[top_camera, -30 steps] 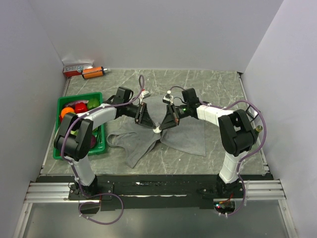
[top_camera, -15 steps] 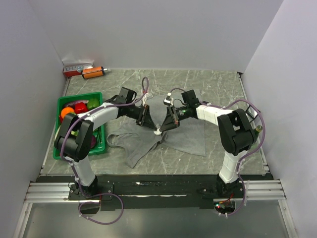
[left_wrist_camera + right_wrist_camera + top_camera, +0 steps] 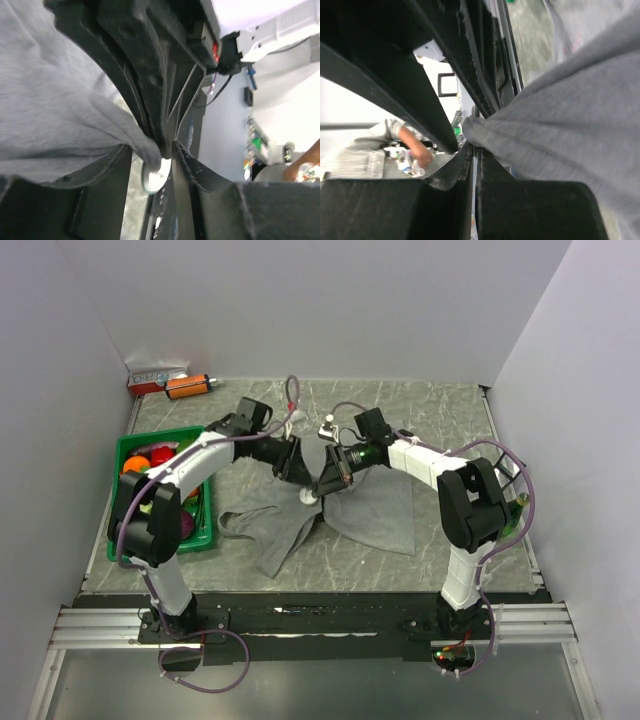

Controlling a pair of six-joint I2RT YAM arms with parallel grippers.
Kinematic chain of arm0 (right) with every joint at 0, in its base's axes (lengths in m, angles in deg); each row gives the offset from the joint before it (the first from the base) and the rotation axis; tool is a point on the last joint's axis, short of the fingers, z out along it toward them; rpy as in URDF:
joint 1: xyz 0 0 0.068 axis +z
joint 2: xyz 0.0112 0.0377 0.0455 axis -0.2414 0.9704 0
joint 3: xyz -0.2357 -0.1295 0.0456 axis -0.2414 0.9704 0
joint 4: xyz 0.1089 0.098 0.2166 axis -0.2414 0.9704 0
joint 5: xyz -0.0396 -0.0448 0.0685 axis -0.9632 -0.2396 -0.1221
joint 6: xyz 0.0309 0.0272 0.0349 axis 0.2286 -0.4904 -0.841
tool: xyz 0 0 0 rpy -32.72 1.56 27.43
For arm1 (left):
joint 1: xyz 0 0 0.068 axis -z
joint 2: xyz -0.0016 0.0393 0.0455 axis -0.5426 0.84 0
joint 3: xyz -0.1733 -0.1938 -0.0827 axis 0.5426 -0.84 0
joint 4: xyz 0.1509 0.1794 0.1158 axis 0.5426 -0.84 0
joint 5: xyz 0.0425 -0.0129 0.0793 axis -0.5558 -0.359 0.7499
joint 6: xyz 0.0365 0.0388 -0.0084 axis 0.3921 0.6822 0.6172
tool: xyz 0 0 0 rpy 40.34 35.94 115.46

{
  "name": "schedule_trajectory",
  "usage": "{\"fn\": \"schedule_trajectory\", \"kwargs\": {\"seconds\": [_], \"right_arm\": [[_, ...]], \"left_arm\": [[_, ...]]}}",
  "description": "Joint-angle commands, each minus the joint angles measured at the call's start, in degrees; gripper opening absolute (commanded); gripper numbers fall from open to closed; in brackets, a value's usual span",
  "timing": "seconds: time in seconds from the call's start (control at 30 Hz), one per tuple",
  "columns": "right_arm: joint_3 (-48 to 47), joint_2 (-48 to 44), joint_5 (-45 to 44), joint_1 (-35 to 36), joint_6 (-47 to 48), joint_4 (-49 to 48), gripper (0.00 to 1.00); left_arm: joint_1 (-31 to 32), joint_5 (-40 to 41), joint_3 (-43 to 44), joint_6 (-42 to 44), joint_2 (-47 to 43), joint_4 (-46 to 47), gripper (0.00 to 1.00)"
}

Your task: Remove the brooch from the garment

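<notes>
Both arms have barely moved, and the garment (image 3: 372,517) lies much where it was. Its middle is drawn into a peak between the grippers while the rest lies rumpled on the table (image 3: 440,410), beside the green crate (image 3: 127,446). Your right gripper (image 3: 322,488) has not let go: its jaws are closed tight on a fold of grey cloth, which the right wrist view shows pinched between them. Your left gripper (image 3: 298,476) is what changed. Its jaws were nearly closed a second ago and now stand partly apart, and in the left wrist view they clamp nothing that I can make out. The brooch (image 3: 154,176) sits in that gap, right at the tip of the held fold and seemingly still attached to it. I judge that the pull has not freed it, so you will likely need a fresh grip on the disc.
</notes>
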Motion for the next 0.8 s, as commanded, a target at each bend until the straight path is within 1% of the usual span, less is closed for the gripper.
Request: {"fn": "schedule_trajectory", "kwargs": {"seconds": [0.0, 0.03, 0.1, 0.13, 0.23, 0.33, 0.4, 0.47, 0.5, 0.57, 0.6, 0.67, 0.7, 0.73, 0.77], "right_arm": [[-8.70, 1.59, 0.45, -0.16, 14.43, 13.20, 0.00], [-9.86, 2.03, -2.95, -0.08, 16.93, 20.02, 0.00], [-10.74, 2.12, -5.70, -0.17, 21.68, 24.12, 0.00], [-10.31, 1.25, -7.80, -0.60, 21.87, 26.05, 0.00], [-7.15, -1.91, -10.89, -1.92, 21.52, 26.68, 0.00], [-5.74, -4.29, -14.84, -2.98, 23.63, 29.93, 0.00], [-5.74, -4.91, -18.52, -3.59, 25.82, 33.61, 0.00], [-5.30, -5.44, -24.49, -3.33, 26.27, 36.08, 0.00], [-4.17, -5.61, -30.35, -3.51, 26.01, 37.31, 0.00], [-3.11, -6.75, -36.09, -3.42, 24.87, 37.93, 0.00], [-2.06, -7.28, -40.21, -3.42, 22.77, 38.11, 0.00], [-1.43, -8.78, -42.00, -3.42, 21.53, 39.25, 0.00], [-0.74, -9.04, -42.44, -3.33, 20.22, 40.64, 0.00], [-0.38, -9.48, -44.19, -3.42, 19.60, 41.79, 0.00], [-0.12, -9.48, -45.16, -3.42, 18.89, 42.85, 0.00]], "left_arm": [[-3.46, -3.62, 8.40, 13.91, 0.55, -12.36, 0.44], [-3.90, -1.78, 7.71, 14.01, -0.32, -11.41, 0.45], [-5.22, -0.27, 6.30, 11.92, -1.73, -7.29, 0.46], [-5.66, 1.91, 4.99, 9.29, -2.87, -2.31, 0.47], [-6.10, 5.17, 3.67, 7.24, -4.11, 2.64, 0.50], [-5.67, 7.37, 2.78, 6.46, -4.20, 6.78, 0.51], [-5.49, 7.29, 2.08, 6.10, -4.20, 8.97, 0.51], [-5.14, 7.47, 0.59, 6.45, -4.29, 10.21, 0.51], [-4.35, 7.73, -0.20, 6.54, -4.37, 11.96, 0.51], [-2.43, 8.08, -3.27, 6.54, -4.81, 15.38, 0.52], [-1.54, 9.74, -4.33, 6.11, -4.82, 19.75, 0.52], [0.91, 13.25, -7.14, 3.83, -4.11, 25.13, 0.51], [1.54, 15.09, -8.19, 1.03, -3.76, 29.42, 0.51], [2.07, 18.59, -9.94, -2.30, -3.15, 35.90, 0.51], [2.77, 20.02, -10.66, -3.99, -2.54, 39.27, 0.51]]}}
